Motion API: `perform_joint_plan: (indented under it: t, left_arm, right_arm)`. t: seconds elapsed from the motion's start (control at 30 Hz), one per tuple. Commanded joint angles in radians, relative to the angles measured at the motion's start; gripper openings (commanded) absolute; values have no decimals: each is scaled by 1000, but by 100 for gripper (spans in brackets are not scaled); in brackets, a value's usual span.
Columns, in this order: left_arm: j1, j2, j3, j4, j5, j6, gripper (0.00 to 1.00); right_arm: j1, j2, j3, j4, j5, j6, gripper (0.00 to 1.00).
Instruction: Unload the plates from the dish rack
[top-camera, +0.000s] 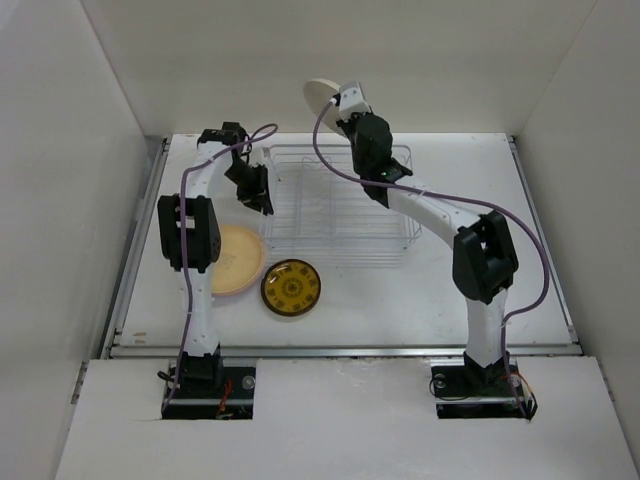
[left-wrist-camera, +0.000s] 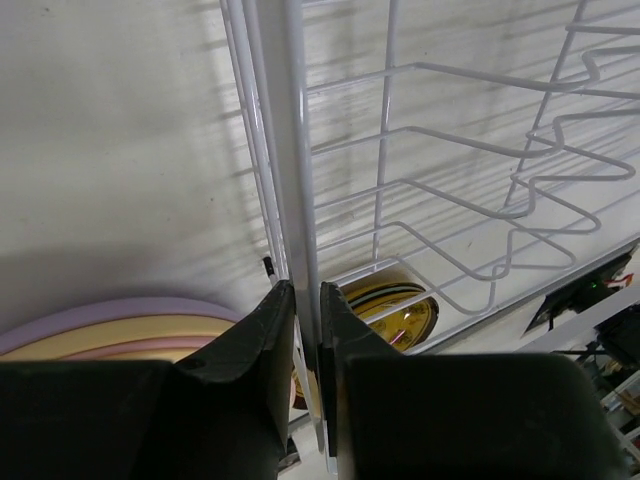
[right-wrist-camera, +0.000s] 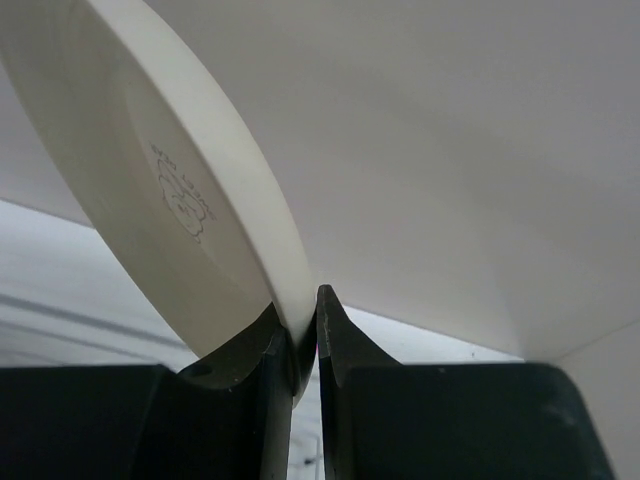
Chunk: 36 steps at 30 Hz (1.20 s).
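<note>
The right gripper (right-wrist-camera: 305, 318) is pinching the cream plate (right-wrist-camera: 180, 190) by its rim, holding it high above the dish rack (top-camera: 340, 205) — the left gripper (left-wrist-camera: 307, 300) is clamping the rack's side wire, bracing it. The next move, I judge, is lowering the plate upright into a slot of the dish rack.

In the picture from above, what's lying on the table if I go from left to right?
stack of plates with a tan one on top → amber patterned plate → dish rack. The cream plate held up above the rack is left out.
</note>
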Motion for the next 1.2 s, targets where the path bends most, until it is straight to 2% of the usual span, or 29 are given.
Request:
perform_joint_plan:
  t: [0.0, 0.2, 0.3, 0.33, 0.37, 0.47, 0.57, 0.67, 0.73, 0.8, 0.9, 1.0, 1.03, 1.17]
  left_arm:
    - [23, -2, 52, -6, 160, -66, 0]
    - [23, 49, 127, -50, 122, -9, 0]
    - [23, 49, 177, -72, 83, 12, 22]
    - [23, 49, 203, -72, 83, 26, 28]
    - [23, 49, 217, -72, 83, 26, 39]
    - [23, 26, 266, -81, 83, 44, 57]
    - [23, -23, 277, -81, 54, 57, 67]
    - [45, -90, 277, -92, 10, 57, 69]
    - [94, -130, 277, -74, -35, 25, 80]
    - [167, -196, 268, -63, -81, -1, 100]
    - [238, -290, 244, -52, -204, -23, 100]
    - [345, -371, 170, -40, -204, -23, 100]
    - [385, -425, 132, -40, -204, -23, 100]
    - [410, -561, 23, -12, -262, 31, 100]
  right_arm:
    - [8, -104, 49, -88, 11, 126, 0]
    - [8, -167, 92, -350, -140, 293, 0]
    - [8, -246, 63, -394, -206, 376, 0]
    - [8, -307, 5, -403, -280, 385, 0]
    - [8, -334, -24, -403, -324, 385, 0]
    - [37, -400, -104, -464, -423, 385, 0]
    - [75, -400, -104, -618, -501, 385, 0]
    - [126, -391, -49, -773, -597, 359, 0]
    - [152, -354, -14, -841, -634, 347, 0]
    - [183, -304, 38, -903, -696, 347, 0]
    - [222, -238, 115, -915, -751, 370, 0]
    - [256, -123, 190, -888, -797, 449, 0]
    - [281, -52, 260, -879, -808, 471, 0]
    - [328, 116, 432, -879, -796, 581, 0]
